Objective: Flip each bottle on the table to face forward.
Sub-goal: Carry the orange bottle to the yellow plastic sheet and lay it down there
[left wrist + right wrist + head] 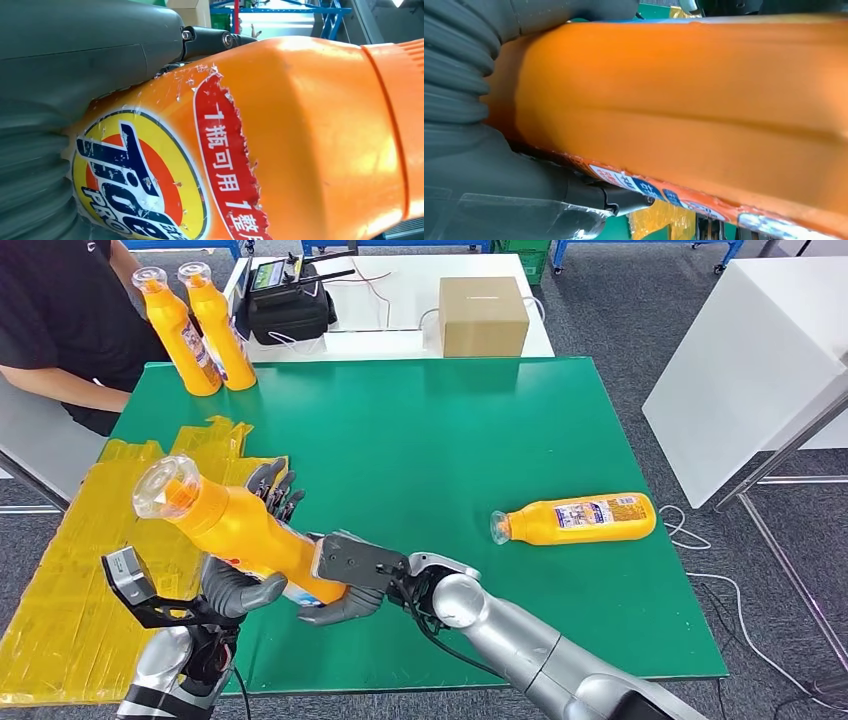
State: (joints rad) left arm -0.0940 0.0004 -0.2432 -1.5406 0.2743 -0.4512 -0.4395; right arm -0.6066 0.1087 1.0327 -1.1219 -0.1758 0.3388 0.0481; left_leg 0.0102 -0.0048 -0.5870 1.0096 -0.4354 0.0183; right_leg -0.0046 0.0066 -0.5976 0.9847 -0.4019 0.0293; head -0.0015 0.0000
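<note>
Both robot hands clasp one bottle (235,530): left robot hand (240,585), right robot hand (345,590) at its base. Its long axis tilts cap-up toward the left, above the tabletop (420,430)

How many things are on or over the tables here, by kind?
Orange bottles: 4, one held, one lying, two upright
Cardboard box: 1
Black bag: 1
Yellow sheet: 1
Total: 7
</note>
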